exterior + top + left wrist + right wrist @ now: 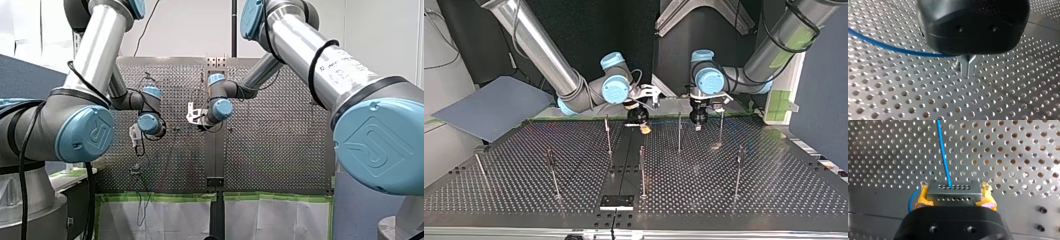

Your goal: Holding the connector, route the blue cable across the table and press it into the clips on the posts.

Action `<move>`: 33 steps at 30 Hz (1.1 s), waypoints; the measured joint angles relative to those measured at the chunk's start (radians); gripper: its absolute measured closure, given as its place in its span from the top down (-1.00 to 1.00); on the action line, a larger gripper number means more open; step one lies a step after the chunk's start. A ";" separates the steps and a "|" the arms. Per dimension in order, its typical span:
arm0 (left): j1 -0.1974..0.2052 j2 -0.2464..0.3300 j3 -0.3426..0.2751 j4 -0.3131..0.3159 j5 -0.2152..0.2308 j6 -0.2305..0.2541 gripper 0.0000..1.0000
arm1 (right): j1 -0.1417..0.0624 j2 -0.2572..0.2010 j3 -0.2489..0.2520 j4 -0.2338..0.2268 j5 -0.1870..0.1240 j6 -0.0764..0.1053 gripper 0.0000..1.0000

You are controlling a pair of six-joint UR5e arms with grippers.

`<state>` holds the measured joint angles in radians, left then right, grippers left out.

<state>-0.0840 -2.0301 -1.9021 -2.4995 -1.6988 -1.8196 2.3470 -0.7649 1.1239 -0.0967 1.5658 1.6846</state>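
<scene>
Now, my right gripper [954, 195] has its yellow pads [923, 196] clamped on either end of the connector [953, 191], a grey block with rows of small holes, held just above the perforated table [774, 190]. Out of its face the blue cable [944, 157] runs straight ahead over the plate. Over on the other side, my left gripper [967, 75] hangs low with its metal fingers [963, 66] drawn together, tips close to the holes. The cable sweeps in under the black body right up to them, but whether they nip it I cannot tell. From the top view both grippers sit by the table's far edge, near the centre seam, with a thin upright post [679, 132] between them. More posts stand well apart across the near half, with wide stretches of plate between them.
</scene>
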 joint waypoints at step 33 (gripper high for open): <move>-0.030 0.025 0.038 -0.173 -0.099 0.071 1.00 | -0.047 0.000 0.000 0.006 -0.003 -0.003 -1.00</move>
<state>-0.1143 -2.0051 -1.8645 -2.6727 -1.7975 -1.7482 2.2998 -0.7652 1.1238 -0.0908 1.5632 1.6811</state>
